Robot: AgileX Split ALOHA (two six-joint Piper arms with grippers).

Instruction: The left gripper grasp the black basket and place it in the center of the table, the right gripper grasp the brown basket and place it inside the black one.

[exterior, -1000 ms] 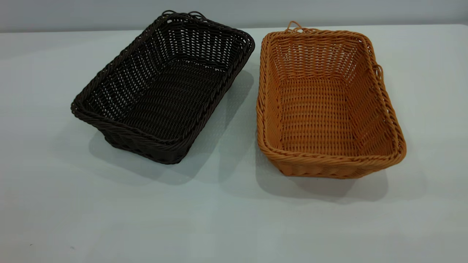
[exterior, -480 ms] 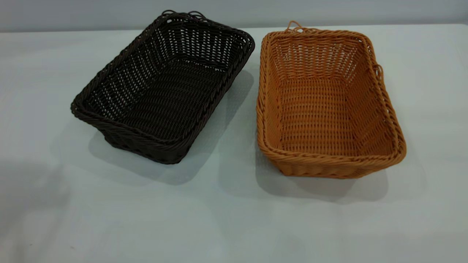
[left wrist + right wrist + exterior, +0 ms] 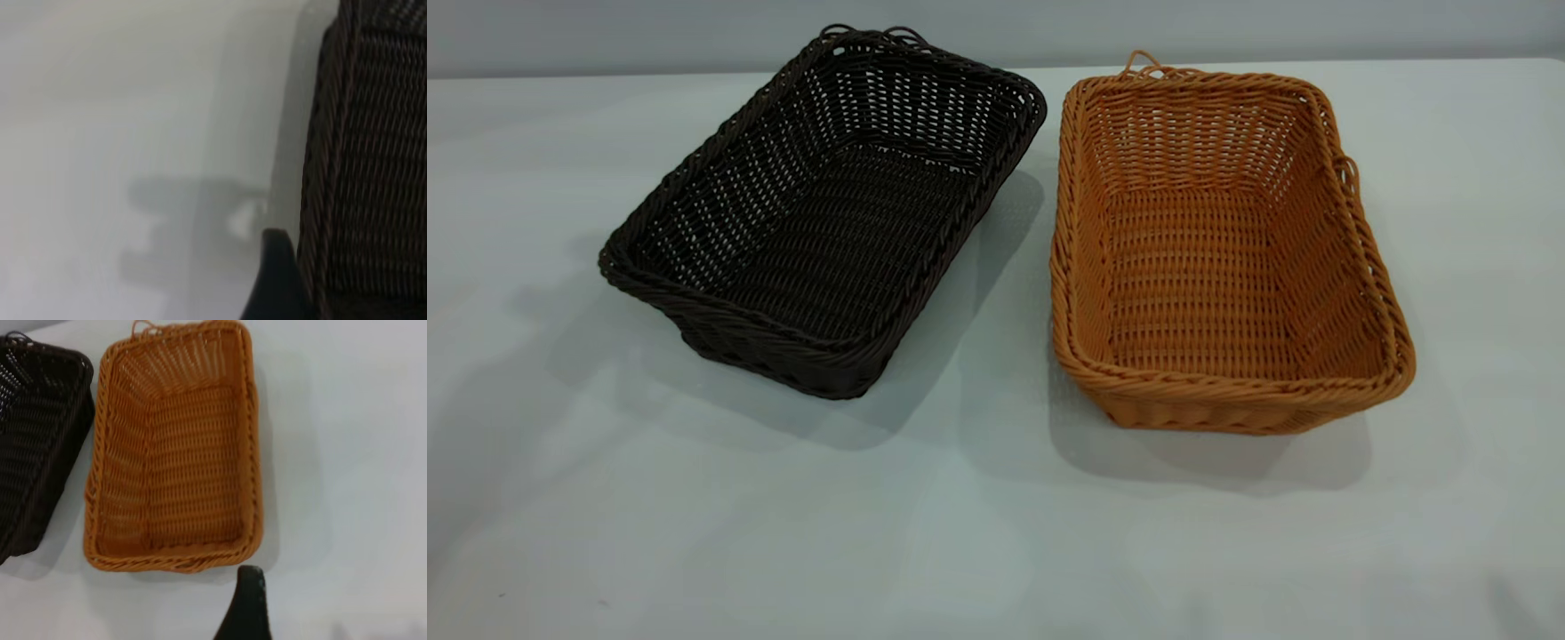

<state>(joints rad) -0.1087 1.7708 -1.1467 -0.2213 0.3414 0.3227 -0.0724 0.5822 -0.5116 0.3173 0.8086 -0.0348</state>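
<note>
Currently black basket [image 3: 823, 213] sitting left of brown basket [image 3: 1218, 249] on table [image 3: 996, 533], both empty, apart. Left gripper [image 3: 277, 280] nearing black basket's outer wall; right gripper [image 3: 245, 607] hanging near brown basket's near rim. Finger spread: cannot tell, either claw. Advise pinching braided rim squarely before lifting.

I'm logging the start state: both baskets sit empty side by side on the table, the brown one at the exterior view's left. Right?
Not quite. In the exterior view the black basket is at the left and the brown basket at the right. Both are empty, side by side on the table.
</note>
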